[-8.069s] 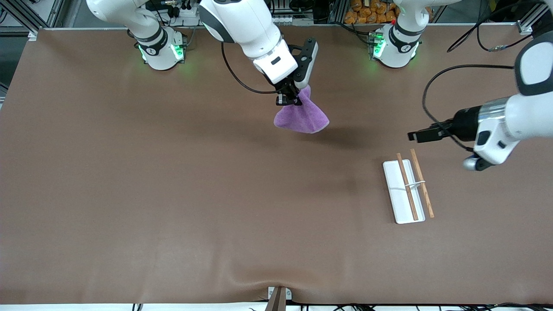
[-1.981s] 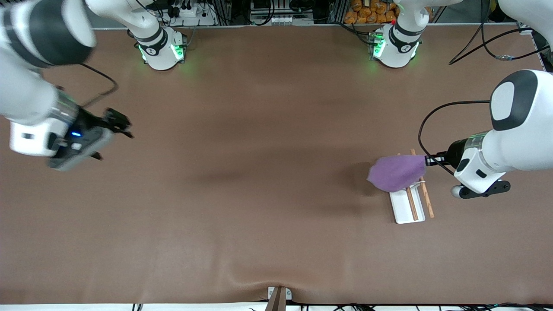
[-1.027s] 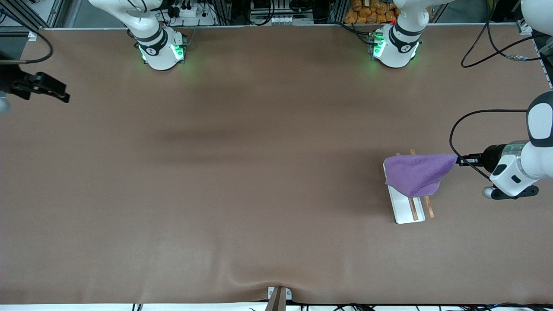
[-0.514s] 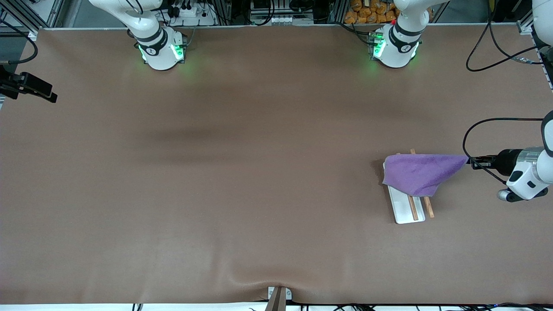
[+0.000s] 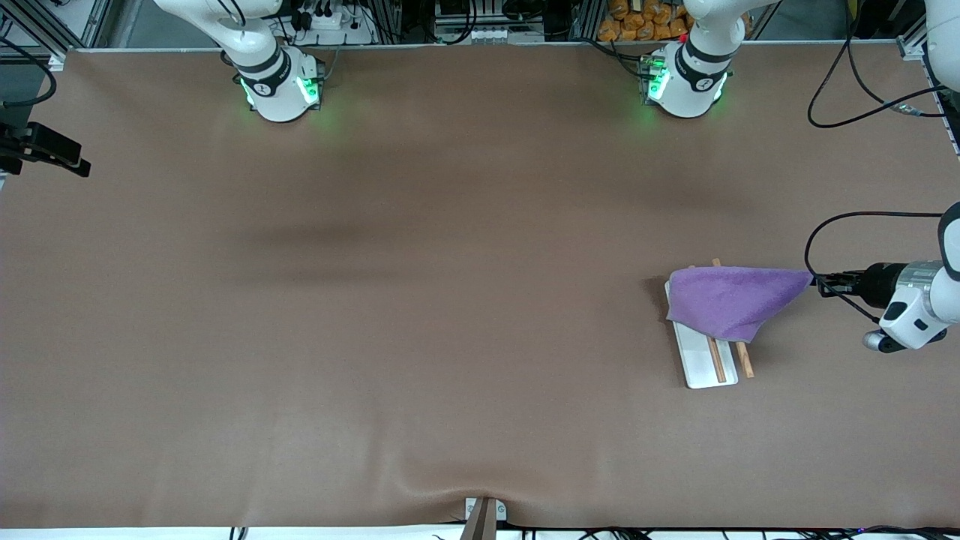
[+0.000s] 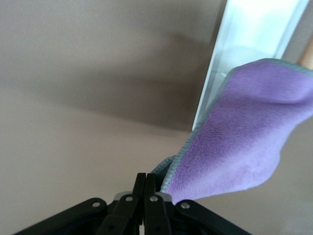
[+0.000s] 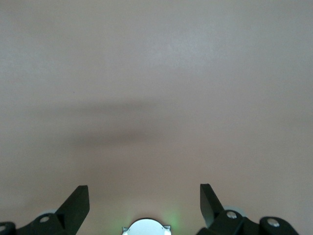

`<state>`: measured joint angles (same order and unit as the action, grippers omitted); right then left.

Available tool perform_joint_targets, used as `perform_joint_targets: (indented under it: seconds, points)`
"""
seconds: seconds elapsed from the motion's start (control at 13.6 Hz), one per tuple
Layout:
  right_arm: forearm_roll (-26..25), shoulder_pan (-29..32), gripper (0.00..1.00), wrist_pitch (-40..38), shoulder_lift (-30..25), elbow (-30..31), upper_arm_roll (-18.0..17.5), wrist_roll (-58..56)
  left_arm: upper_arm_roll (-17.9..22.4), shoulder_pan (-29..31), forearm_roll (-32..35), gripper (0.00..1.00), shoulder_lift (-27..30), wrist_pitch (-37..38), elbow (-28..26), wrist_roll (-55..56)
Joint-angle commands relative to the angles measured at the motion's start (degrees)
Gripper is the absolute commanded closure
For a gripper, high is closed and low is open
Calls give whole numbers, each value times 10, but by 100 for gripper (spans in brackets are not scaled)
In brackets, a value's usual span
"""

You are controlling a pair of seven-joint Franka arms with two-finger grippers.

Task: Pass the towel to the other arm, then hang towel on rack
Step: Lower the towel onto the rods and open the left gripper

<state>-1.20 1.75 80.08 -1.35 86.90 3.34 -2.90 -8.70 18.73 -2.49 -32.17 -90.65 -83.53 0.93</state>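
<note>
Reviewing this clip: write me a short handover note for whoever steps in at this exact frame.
Left gripper: shut on one corner of the towel, just off the rack's side toward the left arm's end of the table.
Right gripper: open, empty, waiting at the right arm's end of the table.
Towel: purple, draped over the rods of the rack, its held corner stretched out toward the left gripper.
Done: the handover; the towel lies across the rack.
Left: let go of the corner so that it hangs free, then draw the left arm away.
</note>
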Motion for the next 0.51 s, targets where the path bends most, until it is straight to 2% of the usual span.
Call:
perform_joint_targets:
  seconds: [0.0,0.07,0.15,0.22,0.29,0.37,0.44]
  points:
    - [-6,-3,0,13,-8,3,3,-8,-7,10,4,100,-10,-3,4,-8]
    - [-6,-4,0,14,-8,3,2,-7,-7,10,4,100,-10,-3,4,-8]
    - [-2,-4,0,17,-8,3,1,-7,-6,10,4,88,-11,-3,4,-8]
    - [-4,-7,0,20,-8,3,0,-8,-7,10,4,73,-11,-3,4,-8]
    - [-4,-7,0,23,-8,3,0,-9,-6,10,3,31,-15,-3,4,-8]
    - [1,-6,0,29,-3,3,0,-8,-6,11,3,0,-18,-4,4,-8]
    - [2,-8,0,42,-2,3,0,-7,-6,12,3,0,-18,-3,5,-8]
